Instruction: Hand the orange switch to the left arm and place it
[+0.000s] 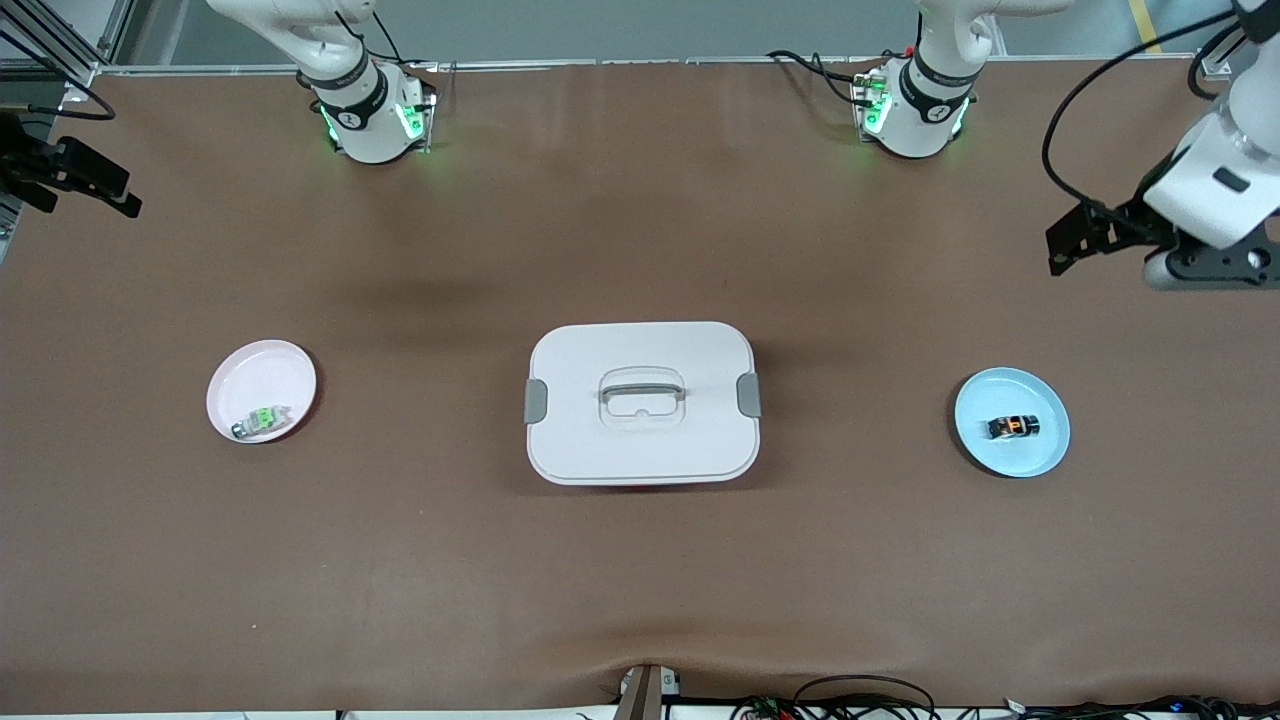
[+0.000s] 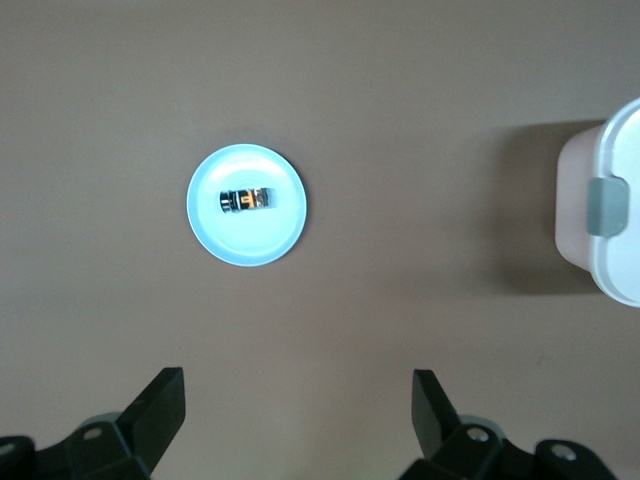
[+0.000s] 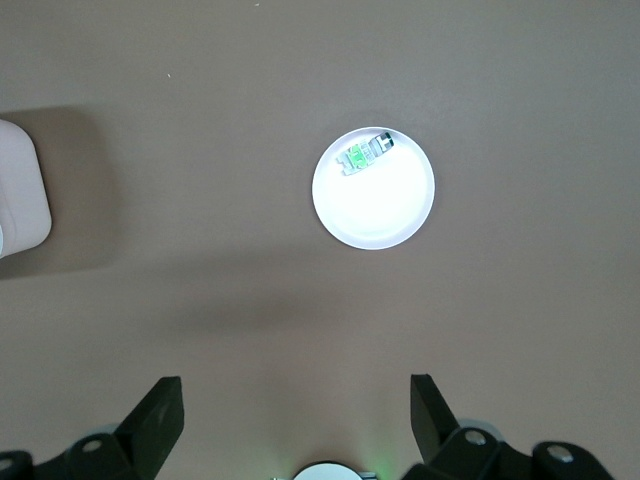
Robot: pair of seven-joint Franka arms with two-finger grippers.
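Note:
The orange switch (image 1: 1013,426) (image 2: 247,200), tiny and black with an orange centre, lies on a light blue plate (image 1: 985,395) (image 2: 240,240) toward the left arm's end of the table. The white box (image 1: 641,402) (image 2: 612,215) (image 3: 20,190), with grey clips and a lid handle, stands mid-table. My left gripper (image 1: 1062,248) (image 2: 297,385) hangs high over bare mat at its own end of the table, open and empty. At the right arm's end, my right gripper (image 1: 110,185) (image 3: 297,385) also hangs high over the mat, open with nothing in it.
A pale pink plate (image 1: 255,375) (image 3: 375,215) holding a tiny clear-and-green component (image 1: 262,420) (image 3: 363,155) sits toward the right arm's end. Brown mat covers the table. Cables (image 1: 860,700) lie along the edge nearest the front camera.

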